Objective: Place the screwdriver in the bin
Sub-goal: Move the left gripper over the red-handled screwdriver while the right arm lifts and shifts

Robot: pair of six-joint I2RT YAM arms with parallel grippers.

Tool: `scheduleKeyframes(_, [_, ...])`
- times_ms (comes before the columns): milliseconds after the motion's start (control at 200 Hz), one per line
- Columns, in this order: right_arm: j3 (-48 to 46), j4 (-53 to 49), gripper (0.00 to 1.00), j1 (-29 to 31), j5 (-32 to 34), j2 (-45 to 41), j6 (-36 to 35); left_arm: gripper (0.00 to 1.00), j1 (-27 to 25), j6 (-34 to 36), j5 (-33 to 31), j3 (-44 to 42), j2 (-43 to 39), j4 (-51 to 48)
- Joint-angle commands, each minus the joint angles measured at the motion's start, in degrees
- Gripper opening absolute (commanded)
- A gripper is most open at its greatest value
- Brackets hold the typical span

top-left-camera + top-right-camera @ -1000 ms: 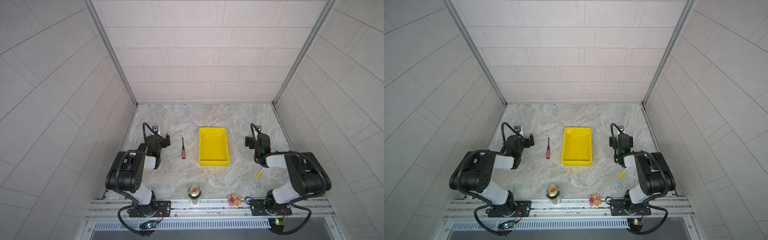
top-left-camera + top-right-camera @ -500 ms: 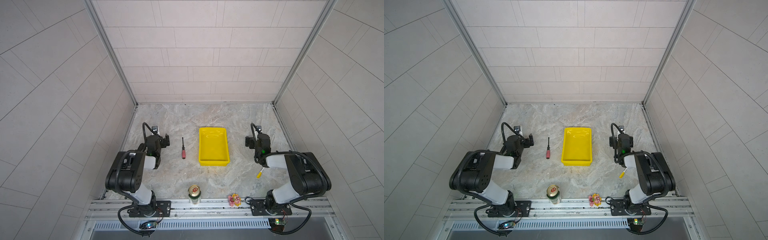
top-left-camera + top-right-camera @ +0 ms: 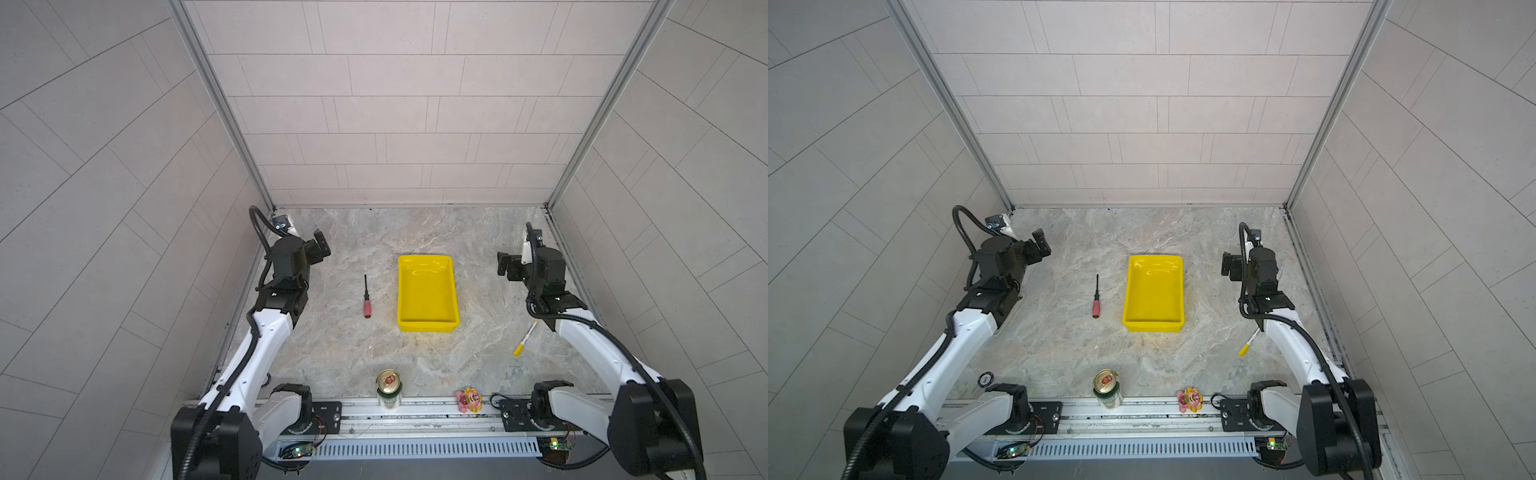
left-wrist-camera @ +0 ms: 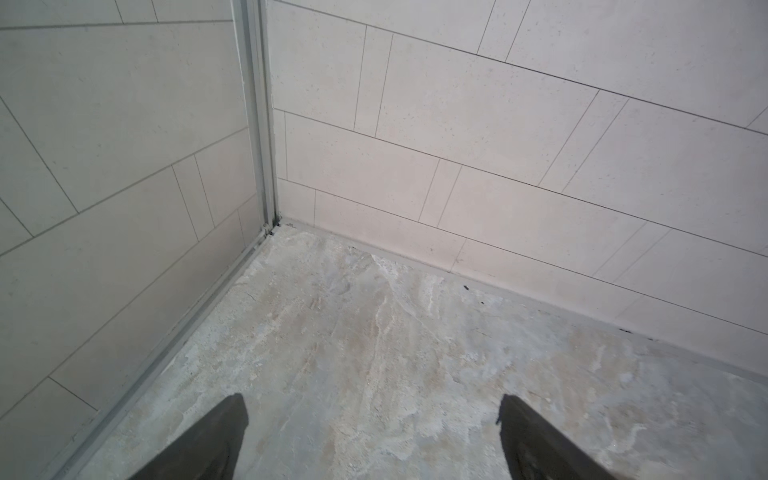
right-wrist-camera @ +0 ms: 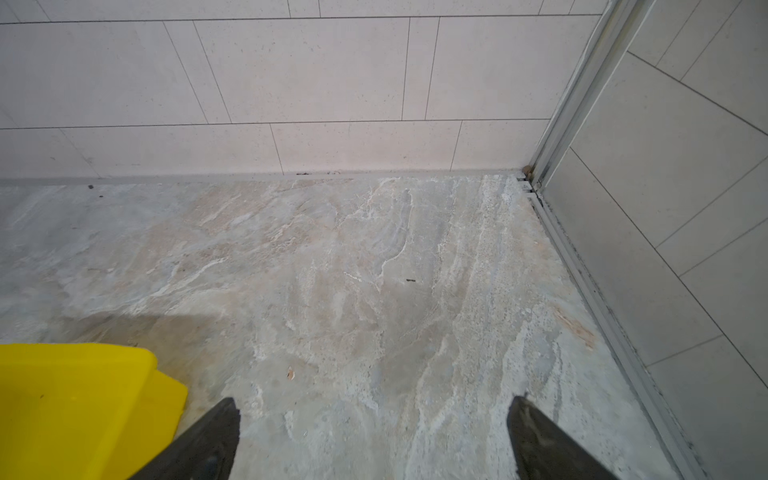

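Left gripper (image 4: 371,419) hung released, jaws spread wide with nothing between them, near the left wall and well apart from the screwdriver (image 3: 366,296). That screwdriver lay flat on the marbled tabletop (image 3: 332,353), between the left arm and the bin (image 3: 428,327). It ran parallel to the bin's long side, its red-pink handle toward the robot's base and its thin black shaft pointing at the back wall.

It looked light and stiff. The smooth round handle would likely roll if nudged from one side, and the shaft seemed too thin for a sure pinch. The handle, taken across its width from above, was probably the best hold. Bare tabletop lay all round it, so fingers had room to come down on both sides.

To its right, the yellow bin stood empty with low walls, so a small lift should clear the rim. Being light plastic, it might slide if bumped.

Right gripper (image 5: 374,415) was also released and empty, on the other side of the bin, close to the right wall. A white pen (image 3: 524,338) with a yellow end lay beside that arm. A drink can (image 3: 389,388) and a flower toy (image 3: 468,400) stood at the near edge, off the short path.
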Motion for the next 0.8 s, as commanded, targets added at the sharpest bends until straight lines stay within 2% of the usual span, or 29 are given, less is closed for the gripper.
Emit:
scheduleKeyframes(0, [5.3,-17.7,0.99,0.2,-2.3,-7.4,1.7,1.0,0.0,-8.1,9.2,1.1,1.3,-18.3])
scheduleKeyframes(80, [8.4,-24.8,0.99,0.2,-2.7,-11.6,1.7,1.0,-0.1,-8.9,13.4,2.0,3.3,-21.4])
scheduleKeyframes(215, [8.5,-30.8,0.99,0.2,-0.1,-17.6,6.7,1.0,-3.5,-8.2,11.8,2.4,8.3,-23.6])
scheduleKeyframes(375, [7.2,-37.6,0.99,0.2,-2.6,-21.8,6.2,1.0,-7.2,-6.4,12.4,8.0,16.9,-30.8])
scheduleKeyframes(530, [6.6,-42.5,0.99,0.2,-4.2,-21.4,7.9,1.0,-10.5,-5.0,13.9,11.7,23.5,-35.7])
scheduleKeyframes(676, [5.9,-44.8,0.99,0.2,-3.9,-20.8,7.9,1.0,-15.8,-4.6,7.9,12.5,24.3,-38.2])
scheduleKeyframes(766, [5.0,-45.7,0.99,0.2,-4.0,-21.1,7.6,0.99,-18.7,-5.0,7.2,12.5,24.8,-39.0])
scheduleKeyframes(796, [4.6,-45.7,0.99,0.2,-4.0,-21.2,7.6,0.94,-19.1,-5.3,7.7,12.4,25.1,-39.0])
